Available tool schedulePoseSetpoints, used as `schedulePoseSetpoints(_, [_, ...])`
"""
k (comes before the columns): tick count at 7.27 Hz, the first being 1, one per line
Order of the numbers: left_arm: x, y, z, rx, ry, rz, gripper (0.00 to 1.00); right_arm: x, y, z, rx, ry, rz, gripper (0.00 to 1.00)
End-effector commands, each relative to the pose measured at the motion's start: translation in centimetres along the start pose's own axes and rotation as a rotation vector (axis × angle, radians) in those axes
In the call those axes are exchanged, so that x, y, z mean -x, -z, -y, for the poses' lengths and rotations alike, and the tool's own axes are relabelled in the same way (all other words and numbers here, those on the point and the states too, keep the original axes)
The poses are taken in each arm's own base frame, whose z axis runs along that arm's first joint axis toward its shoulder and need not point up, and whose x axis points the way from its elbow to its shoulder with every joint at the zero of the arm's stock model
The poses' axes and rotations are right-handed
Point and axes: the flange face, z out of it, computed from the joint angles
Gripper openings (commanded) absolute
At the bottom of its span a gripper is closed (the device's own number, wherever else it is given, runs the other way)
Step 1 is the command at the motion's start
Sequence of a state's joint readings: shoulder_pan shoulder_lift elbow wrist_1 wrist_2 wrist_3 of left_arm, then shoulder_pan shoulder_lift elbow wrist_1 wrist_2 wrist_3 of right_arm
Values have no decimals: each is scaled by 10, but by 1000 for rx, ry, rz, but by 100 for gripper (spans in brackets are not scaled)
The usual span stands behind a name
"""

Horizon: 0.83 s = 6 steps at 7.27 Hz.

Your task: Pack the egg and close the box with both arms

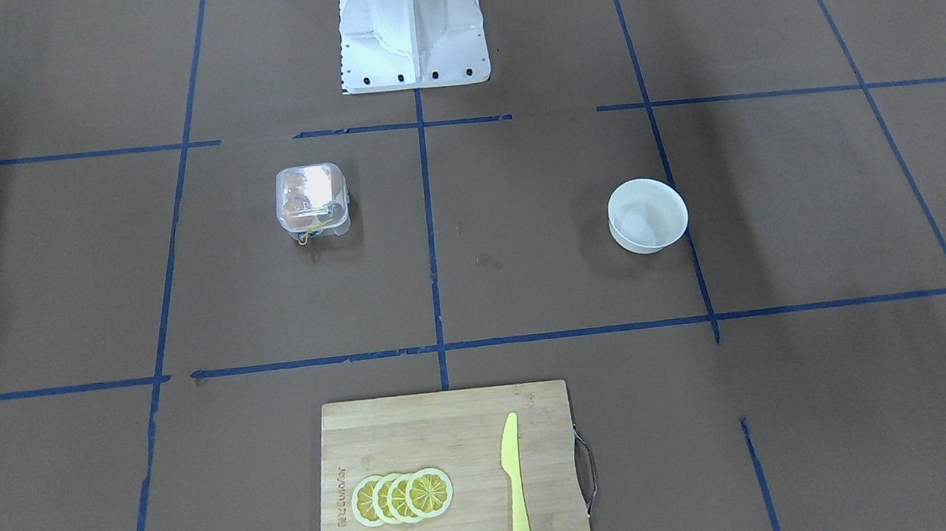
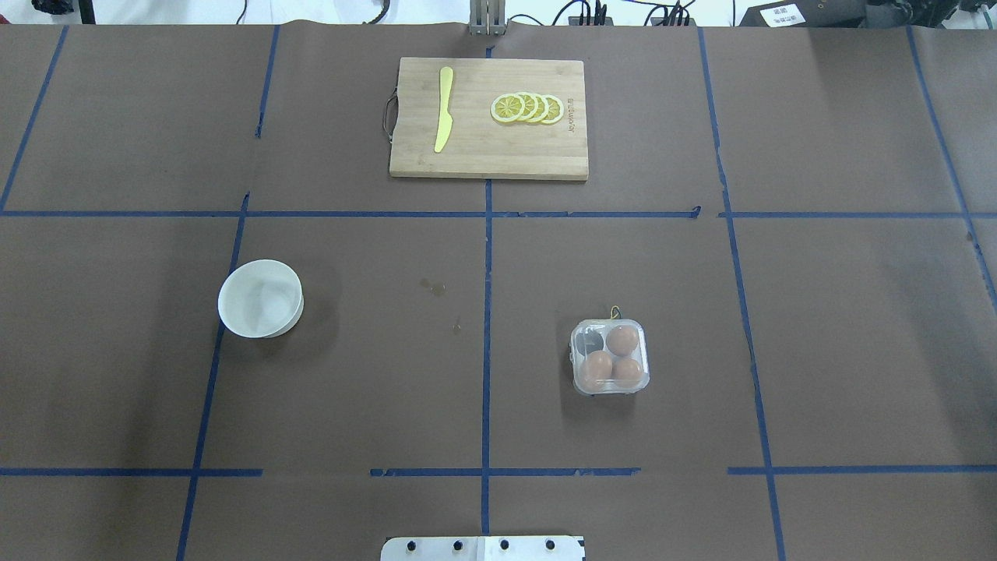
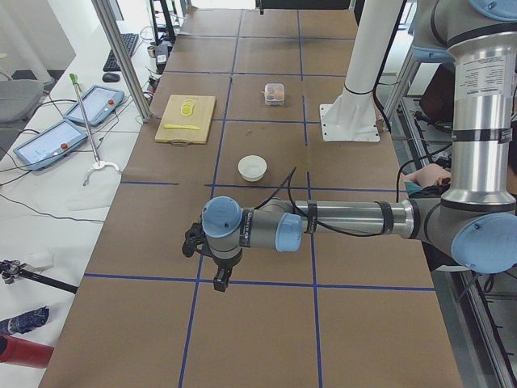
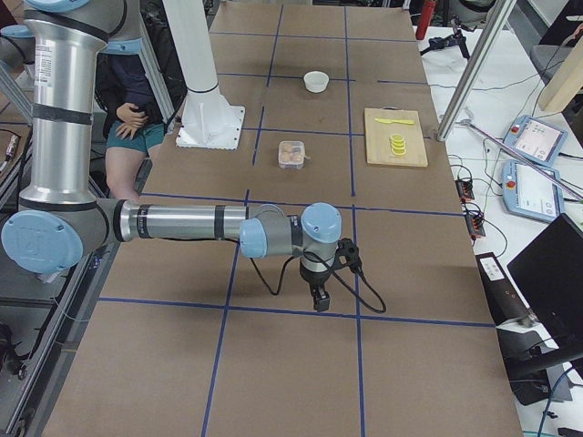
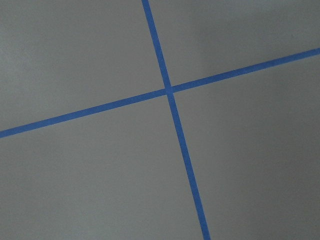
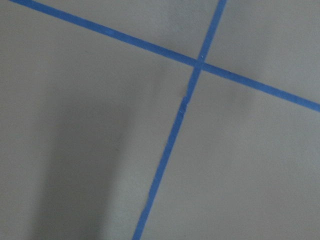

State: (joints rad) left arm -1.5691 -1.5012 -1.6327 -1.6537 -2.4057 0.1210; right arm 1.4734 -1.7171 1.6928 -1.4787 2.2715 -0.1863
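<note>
**Bowl, board, tape**

Blue tape lines point(image 5: 169, 90) cross below the jaws of the left gripper point(image 3: 220, 281) and the right gripper point(image 4: 318, 302). Well apart from both lie a white bowl point(image 2: 260, 299) and a bamboo cutting board point(image 2: 489, 152) bearing a yellow knife point(image 2: 445, 109) and lemon slices point(image 2: 528, 108).

You're looking at a brown table point(image 2: 350, 374) gridded in blue tape point(image 2: 487, 312). Right of centre, tan-brown eggs point(image 2: 623, 340) are showing through the clear box point(image 2: 590, 341). At left a white bowl point(image 2: 261, 298) is sitting; at top, a yellow knife point(image 2: 444, 109) and yellow lemon slices point(image 2: 528, 108) are lying on a pale wooden board point(image 2: 483, 152).
</note>
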Motion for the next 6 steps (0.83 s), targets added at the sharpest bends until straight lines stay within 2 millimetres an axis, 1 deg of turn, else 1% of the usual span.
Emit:
schedulePoseSetpoints(1, [-4,3,3,-11,33,-9,100,-33,-14,-35,31,-84,3,100])
schedulePoseSetpoints(2, [-5,3,4,-17,26,-7,100,-43,-19,-42,39,-107,5,100])
schedulePoseSetpoints(3, [-4,3,3,-16,27,-7,100,-51,-17,-52,34,-132,-2,100])
schedulePoseSetpoints(4, [-4,2,3,-16,27,-7,100,-61,-18,-64,33,-169,0,100])
schedulePoseSetpoints(5, [-4,2,3,-17,24,-7,100,-68,-8,-69,2,-180,-7,100])
schedulePoseSetpoints(6, [-3,1,1,-14,27,-8,100,-71,-9,-69,9,-198,-1,100])
